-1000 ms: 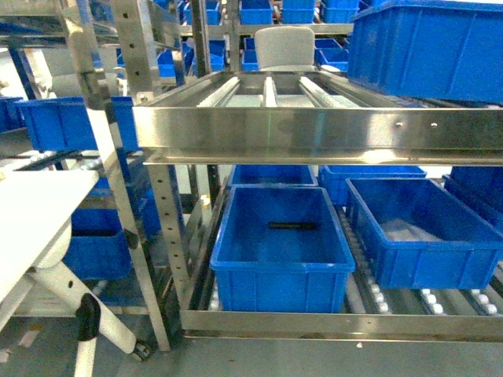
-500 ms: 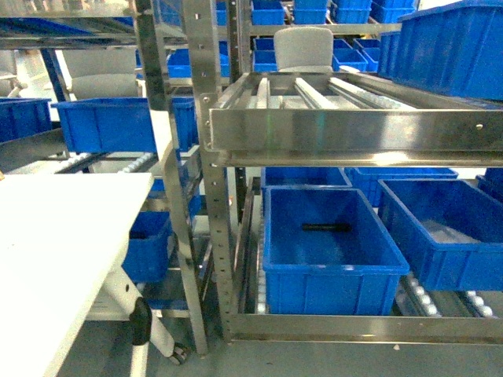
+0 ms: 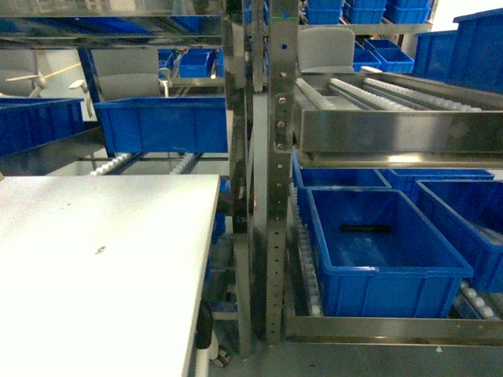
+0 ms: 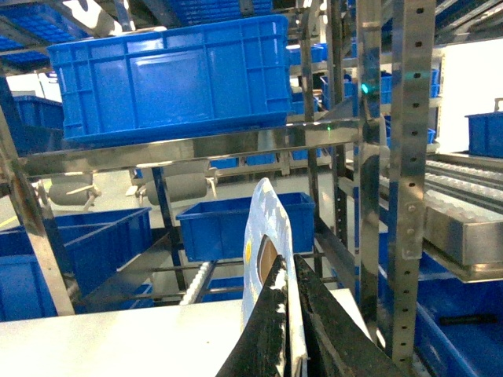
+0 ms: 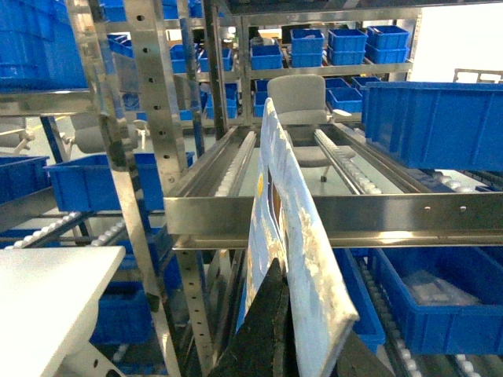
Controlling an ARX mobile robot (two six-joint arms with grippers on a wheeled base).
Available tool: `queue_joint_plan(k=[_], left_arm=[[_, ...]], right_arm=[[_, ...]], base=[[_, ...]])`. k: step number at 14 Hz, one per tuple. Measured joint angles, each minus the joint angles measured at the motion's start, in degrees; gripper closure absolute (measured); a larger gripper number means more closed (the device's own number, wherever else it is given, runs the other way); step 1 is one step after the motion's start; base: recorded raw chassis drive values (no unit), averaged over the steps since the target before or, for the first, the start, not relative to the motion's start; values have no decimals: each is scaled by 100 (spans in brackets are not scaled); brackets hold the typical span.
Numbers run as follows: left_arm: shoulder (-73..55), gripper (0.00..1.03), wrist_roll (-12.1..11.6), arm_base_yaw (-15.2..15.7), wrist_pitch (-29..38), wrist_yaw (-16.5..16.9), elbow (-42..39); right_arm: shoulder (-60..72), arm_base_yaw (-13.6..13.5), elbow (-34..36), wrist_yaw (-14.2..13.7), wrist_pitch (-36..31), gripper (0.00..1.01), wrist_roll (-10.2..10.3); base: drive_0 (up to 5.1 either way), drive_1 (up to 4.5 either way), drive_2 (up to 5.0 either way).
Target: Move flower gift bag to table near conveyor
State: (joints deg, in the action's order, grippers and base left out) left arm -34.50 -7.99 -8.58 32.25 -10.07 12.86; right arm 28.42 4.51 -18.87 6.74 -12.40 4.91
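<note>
Pale blue printed card, the flower gift bag (image 4: pixel 266 259) stands edge-on in both wrist views, pinched low down by each tool. The left tool (image 4: pixel 289 330) has its black fingers (image 4: pixel 267 338) shut tight on the bag's lower edge, above the far edge of the white counter (image 4: pixel 118 345). The right tool (image 5: pixel 279 330) grips the bag likewise from beneath, held upright before the conveyor (image 5: pixel 330 208), whose steel lanes carry rows of white rollers. In the head view neither arm shows. The counter fills the lower left there, its right edge just beside a steel upright (image 3: pixel 279 181). A blue bin (image 3: pixel 381 255) on the lower lane holds one dark slim object (image 3: pixel 365 228).
</note>
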Motion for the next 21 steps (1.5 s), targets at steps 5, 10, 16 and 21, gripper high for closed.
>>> queue_joint_plan(k=[5,10,16,21], left_arm=[[-2,101,0,0,-4,0,0],[0,101,0,0,4,0,0],[-2,101,0,0,2,2,0],[-4,101,0,0,11,0,0]], right_arm=[[-2,0,0,0,-4,99,0],[-4,0,0,0,-11,99,0],[-2,0,0,0,-4,99,0],[-2,0,0,-2,-7,99,0]], base=[[-493,248,248],[-486,313,166],[-465,383,99],[-477,345,131]])
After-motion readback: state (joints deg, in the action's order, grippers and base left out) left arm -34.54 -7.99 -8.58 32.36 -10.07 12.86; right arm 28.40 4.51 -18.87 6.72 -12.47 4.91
